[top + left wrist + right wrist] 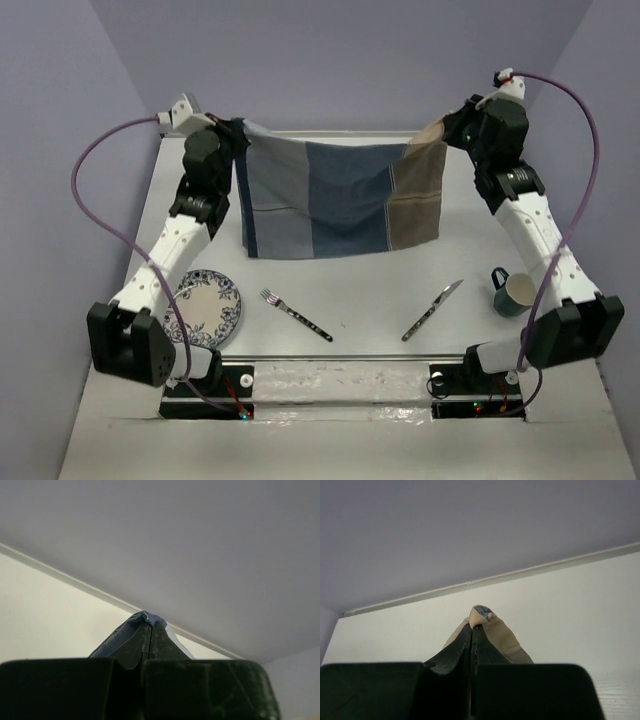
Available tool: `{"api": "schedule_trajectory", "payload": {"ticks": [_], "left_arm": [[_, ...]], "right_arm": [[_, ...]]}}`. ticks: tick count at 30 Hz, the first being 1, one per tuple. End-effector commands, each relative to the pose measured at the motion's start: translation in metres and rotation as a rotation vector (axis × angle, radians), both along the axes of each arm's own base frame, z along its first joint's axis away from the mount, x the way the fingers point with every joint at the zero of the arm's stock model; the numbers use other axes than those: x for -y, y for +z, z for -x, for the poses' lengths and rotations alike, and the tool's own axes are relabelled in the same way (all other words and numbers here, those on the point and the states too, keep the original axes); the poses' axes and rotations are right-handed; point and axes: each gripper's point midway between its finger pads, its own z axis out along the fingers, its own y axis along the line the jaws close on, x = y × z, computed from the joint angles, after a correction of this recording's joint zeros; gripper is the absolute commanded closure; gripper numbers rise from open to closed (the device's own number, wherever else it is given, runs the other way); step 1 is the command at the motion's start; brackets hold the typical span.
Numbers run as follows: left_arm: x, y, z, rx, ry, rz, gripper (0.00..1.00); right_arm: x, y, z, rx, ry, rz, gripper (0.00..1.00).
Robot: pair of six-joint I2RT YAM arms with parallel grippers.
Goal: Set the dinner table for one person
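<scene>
One cloth (330, 200), plate (212, 303), fork (296, 312), knife (432, 311), mug (514, 291)

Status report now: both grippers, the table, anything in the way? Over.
Left gripper shut on plaid cloth corner, right gripper shut on the other. Cloth held spread above dinner table. Near side: plate, fork, knife, mug.

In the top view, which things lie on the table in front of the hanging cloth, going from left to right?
plate → fork → knife → mug
</scene>
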Motion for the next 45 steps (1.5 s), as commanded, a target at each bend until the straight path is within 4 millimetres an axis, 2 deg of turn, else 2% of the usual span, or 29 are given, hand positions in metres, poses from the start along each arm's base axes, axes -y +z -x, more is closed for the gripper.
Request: {"api": "schedule_trajectory", "payload": {"ticks": [1,2,3,4,5,7,9,10,11,12,13,14,15,16,17,18,19,20,21,22,23,26,28,29,30,32,37,39,45], "left_arm": [[-0.011,0.078,-0.028,0.096,-0.070,-0.004,1.00],[-0.013,0.087,-0.032,0.102,-0.074,-0.006,1.00],[-0.014,0.117,-0.030,0.153,-0.079,0.001,1.00],[-0.013,0.129,-0.032,0.170,-0.092,-0.001,1.00],[-0.012,0.127,-0.033,0.164,-0.097,0.000,1.00],[-0.011,0.136,-0.029,0.182,-0.109,0.019,1.00],[-0.009,0.117,-0.029,0.153,-0.120,0.030,1.00],[-0.010,0.120,-0.021,0.173,-0.122,0.045,1.00],[-0.011,0.094,-0.015,0.134,-0.120,0.049,1.00],[-0.011,0.068,-0.020,0.091,-0.119,0.053,1.00],[-0.012,0.053,-0.016,0.073,-0.116,0.061,1.00],[-0.014,0.051,-0.004,0.099,-0.119,0.093,1.00],[-0.016,-0.006,-0.002,0.004,-0.113,0.103,1.00],[-0.017,-0.011,0.007,0.025,-0.117,0.121,1.00],[-0.019,-0.066,0.014,-0.071,-0.103,0.136,1.00],[-0.026,-0.107,0.023,-0.129,-0.065,0.157,1.00],[-0.027,-0.105,0.024,-0.123,-0.063,0.158,1.00],[-0.031,-0.140,0.033,-0.171,-0.040,0.174,1.00],[-0.034,-0.156,0.038,-0.193,-0.030,0.176,1.00],[-0.035,-0.170,0.042,-0.216,-0.025,0.171,1.00],[-0.038,-0.195,0.049,-0.262,-0.017,0.153,1.00],[-0.042,-0.238,0.065,-0.351,-0.009,0.122,1.00],[-0.044,-0.260,0.078,-0.389,-0.005,0.119,1.00],[-0.044,-0.257,0.078,-0.380,-0.005,0.121,1.00],[-0.045,-0.268,0.085,-0.401,-0.003,0.119,1.00],[-0.046,-0.273,0.092,-0.410,-0.006,0.107,1.00],[-0.045,-0.280,0.106,-0.419,-0.023,0.093,1.00],[-0.048,-0.288,0.113,-0.438,-0.017,0.081,1.00],[-0.050,-0.292,0.120,-0.448,-0.015,0.069,1.00]], "right_arm": [[0.000,0.099,-0.026,0.212,0.012,0.018,1.00],[-0.002,0.109,-0.030,0.220,0.017,0.021,1.00],[-0.004,0.106,-0.044,0.207,0.018,0.031,1.00],[-0.002,0.134,-0.039,0.254,0.018,0.038,1.00],[-0.002,0.139,-0.040,0.259,0.017,0.040,1.00],[-0.005,0.141,-0.038,0.261,0.033,0.040,1.00],[-0.007,0.119,-0.034,0.217,0.047,0.024,1.00],[-0.008,0.126,-0.021,0.254,0.057,0.003,1.00],[-0.011,0.074,-0.027,0.161,0.069,0.008,1.00],[-0.010,0.092,-0.018,0.210,0.069,-0.011,1.00],[-0.012,0.035,-0.022,0.106,0.072,-0.010,1.00],[-0.014,0.026,-0.015,0.108,0.083,-0.036,1.00],[-0.015,-0.027,-0.013,0.007,0.087,-0.038,1.00],[-0.019,-0.048,-0.010,-0.030,0.104,-0.064,1.00],[-0.022,-0.061,-0.008,-0.033,0.113,-0.080,1.00],[-0.023,-0.098,-0.001,-0.094,0.115,-0.105,1.00],[-0.028,-0.118,0.004,-0.138,0.139,-0.117,1.00],[-0.028,-0.133,0.007,-0.158,0.139,-0.129,1.00],[-0.029,-0.151,0.011,-0.192,0.142,-0.135,1.00],[-0.029,-0.182,0.021,-0.257,0.138,-0.139,1.00],[-0.028,-0.196,0.026,-0.285,0.132,-0.140,1.00],[-0.025,-0.241,0.044,-0.376,0.115,-0.149,1.00],[-0.025,-0.265,0.058,-0.435,0.110,-0.166,1.00],[-0.026,-0.264,0.057,-0.431,0.114,-0.177,1.00],[-0.027,-0.277,0.067,-0.462,0.118,-0.185,1.00],[-0.030,-0.285,0.074,-0.474,0.128,-0.214,1.00],[-0.030,-0.319,0.099,-0.558,0.132,-0.223,1.00],[-0.032,-0.316,0.103,-0.552,0.143,-0.237,1.00],[-0.032,-0.318,0.124,-0.555,0.159,-0.245,1.00]]}}
